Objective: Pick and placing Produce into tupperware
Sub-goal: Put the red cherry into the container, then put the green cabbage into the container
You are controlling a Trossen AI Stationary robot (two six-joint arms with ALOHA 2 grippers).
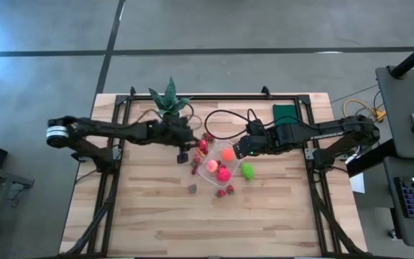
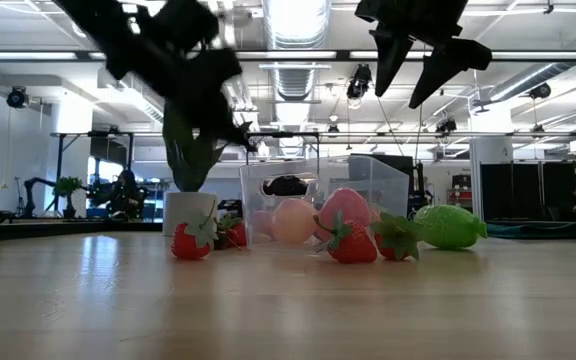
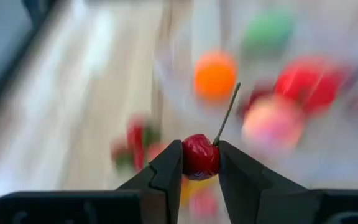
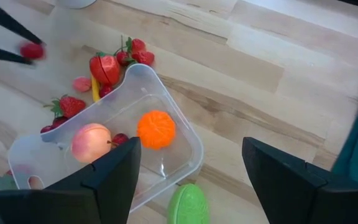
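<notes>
My left gripper [image 3: 199, 148] is shut on a small red cherry [image 3: 199, 155] with a thin stem, just left of the clear tub [image 1: 205, 173]; both also show in the right wrist view, the cherry [image 4: 32, 51] between the left fingers. The tub [image 4: 188, 152] rests on its base on the table and holds an orange piece [image 4: 156, 129], a peach [image 4: 92, 142] and a dark cherry. My right gripper [image 4: 188, 165] is open and empty above the tub's right end [image 2: 423, 60]. A green piece [image 1: 247, 170] and strawberries [image 2: 353, 240] lie on the table around the tub. My left gripper pinches the cherry's round body [image 3: 191, 158] between its two fingertips, one on each side. The stem [image 3: 227, 115] sticks out past the fingers. The fingers slant down from the table's left. The cherry is lifted clear of the table.
A spiky green plant in a white pot [image 1: 169, 101] stands at the far edge behind the left gripper. A dark green cloth [image 1: 286, 114] lies at the far right. A black cable [image 1: 221, 119] loops behind the tub. More strawberries [image 4: 104, 67] lie at the tub's far side.
</notes>
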